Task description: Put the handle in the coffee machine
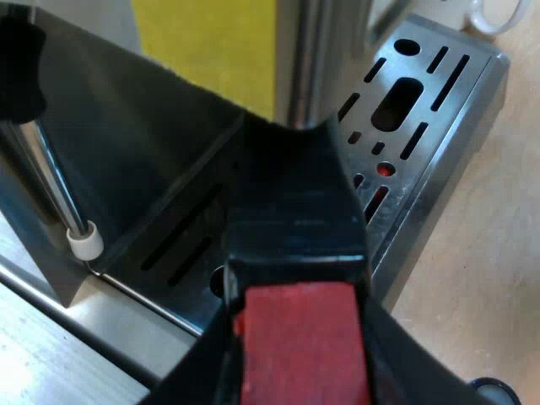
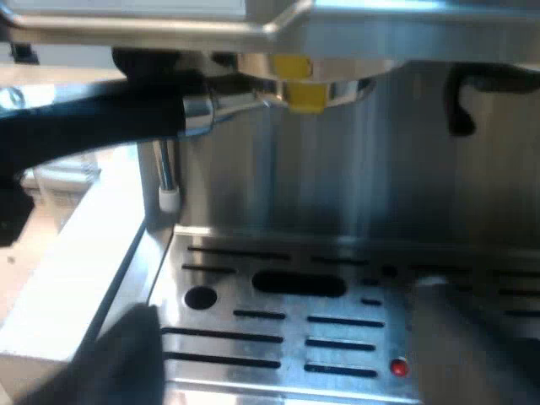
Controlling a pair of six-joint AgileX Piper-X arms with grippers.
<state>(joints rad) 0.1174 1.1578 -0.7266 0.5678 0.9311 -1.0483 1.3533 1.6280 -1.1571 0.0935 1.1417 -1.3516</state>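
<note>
The left pincer point(image 1: 299, 337) grips the stiff, likely heavy holder point(image 1: 291, 211) at its red handle end; the right pincer point(image 2: 287, 363) gapes open above the drip tray point(image 2: 337, 302).

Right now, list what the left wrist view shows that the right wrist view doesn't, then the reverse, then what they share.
Left wrist view alone: the handle's red end, my left gripper shut on it, a mug beyond the drip tray. Right wrist view alone: the holder's metal neck at the yellow part under the machine's front, my right gripper open over the tray. Both: the dark handle, the wand's white tip, the slotted drip tray.
</note>
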